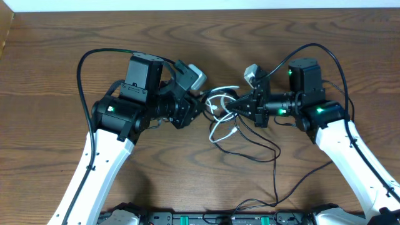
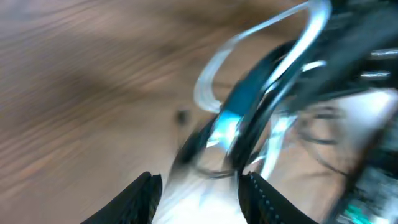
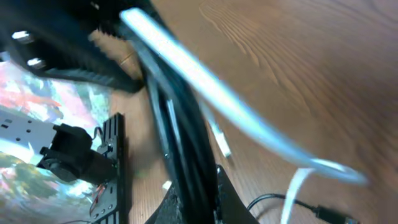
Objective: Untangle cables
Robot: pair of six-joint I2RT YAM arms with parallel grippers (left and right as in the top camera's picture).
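Observation:
The white cable (image 1: 220,99) lies in small loops between my two grippers, tangled with the thin black cable (image 1: 262,152), which trails toward the front edge. My left gripper (image 1: 200,111) is at the left side of the tangle. Its wrist view is motion-blurred: the fingers (image 2: 200,196) stand wide apart, with a white loop (image 2: 214,71) and dark strands just ahead. My right gripper (image 1: 233,107) is at the right side of the tangle. In its wrist view the jaws (image 3: 202,202) are shut on black cable strands (image 3: 180,118). The white cable (image 3: 211,90) crosses above them.
The table is brown wood (image 1: 56,144). Thicker black robot cables arch over both arms (image 1: 84,62). A black plug end (image 3: 326,213) hangs in the air to the right of my right jaws. The robot base rail (image 1: 219,219) runs along the front edge.

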